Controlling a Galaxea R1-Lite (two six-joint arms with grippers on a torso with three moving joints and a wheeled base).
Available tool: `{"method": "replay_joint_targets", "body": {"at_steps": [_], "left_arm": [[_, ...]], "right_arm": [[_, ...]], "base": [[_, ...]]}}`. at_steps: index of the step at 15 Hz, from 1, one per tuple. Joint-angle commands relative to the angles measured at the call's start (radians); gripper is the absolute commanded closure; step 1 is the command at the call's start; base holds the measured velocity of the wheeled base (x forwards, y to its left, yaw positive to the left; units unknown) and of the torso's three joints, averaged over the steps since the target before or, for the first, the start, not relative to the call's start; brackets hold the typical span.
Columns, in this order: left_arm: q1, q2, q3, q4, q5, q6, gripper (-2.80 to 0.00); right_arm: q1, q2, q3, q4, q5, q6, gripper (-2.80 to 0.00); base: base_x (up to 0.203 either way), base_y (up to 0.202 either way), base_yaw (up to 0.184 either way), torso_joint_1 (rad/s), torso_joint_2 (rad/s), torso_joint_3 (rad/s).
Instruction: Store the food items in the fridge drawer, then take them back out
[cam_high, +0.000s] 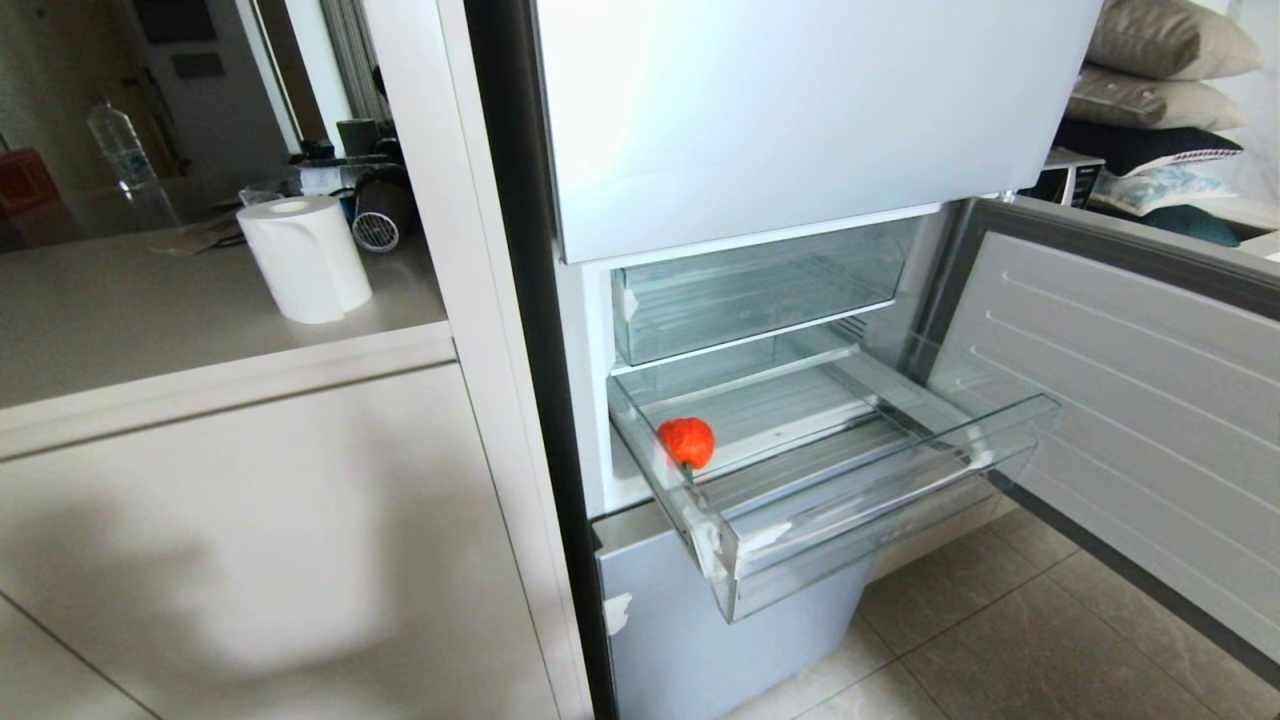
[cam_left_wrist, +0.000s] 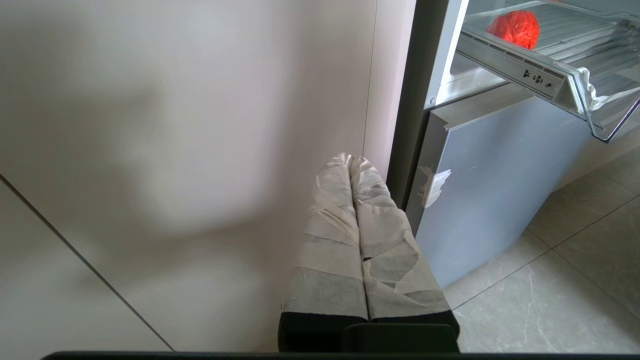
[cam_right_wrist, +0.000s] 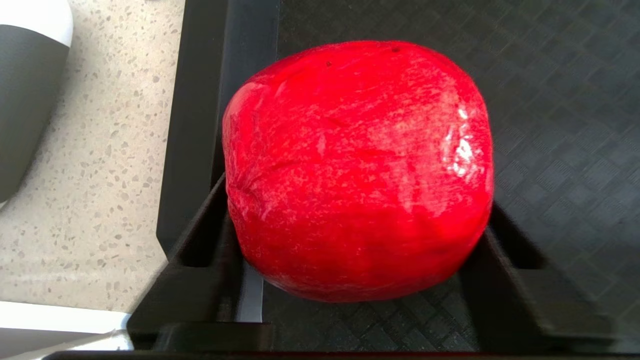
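Right claw (cam_right_wrist: 357, 280) is clamped on a red fruit (cam_right_wrist: 357, 170), one black finger on each flank, over a dark textured mat (cam_right_wrist: 560, 100) with speckled floor (cam_right_wrist: 100, 175) alongside; this claw is out of the head view. Left claw (cam_left_wrist: 352, 165) is parked low beside the white cabinet panel (cam_left_wrist: 175, 150), its tape-wrapped fingers (cam_left_wrist: 330, 240) pressed together. The fridge drawer (cam_high: 880, 500) is pulled out under a shallower clear bin (cam_high: 750, 290), fridge door (cam_high: 1130, 400) swung open to the right. A second orange-red fruit (cam_high: 686, 441) sits in the drawer's front left corner. Small dark marks on the drawer's side rail (cam_left_wrist: 535, 78), not legible. Paper towel roll (cam_high: 303, 257) and a water bottle (cam_high: 120, 150) are on the counter (cam_high: 150, 320) to the left.
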Motion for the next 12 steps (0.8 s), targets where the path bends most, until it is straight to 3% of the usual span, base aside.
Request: {"method": "replay_joint_targets", "body": {"at_steps": [1, 7, 12], "left_arm": [[0.001, 0.001, 0.000, 0.000, 0.000, 0.000, 0.00], [0.000, 0.001, 0.000, 0.000, 0.000, 0.000, 0.00], [0.000, 0.001, 0.000, 0.000, 0.000, 0.000, 0.00]], "right_arm": [[-0.003, -0.003, -0.007, 0.003, 0.002, 0.006, -2.80], [-0.072, -0.093, 0.005, 0.044, 0.061, 0.009, -2.80], [-0.113, -0.297, 0.066, 0.098, 0.143, 0.046, -2.80]], "base": [[0.000, 0.000, 0.000, 0.000, 0.00, 0.000], [0.000, 0.000, 0.000, 0.000, 0.00, 0.000], [0.000, 0.000, 0.000, 0.000, 0.00, 0.000]]}}
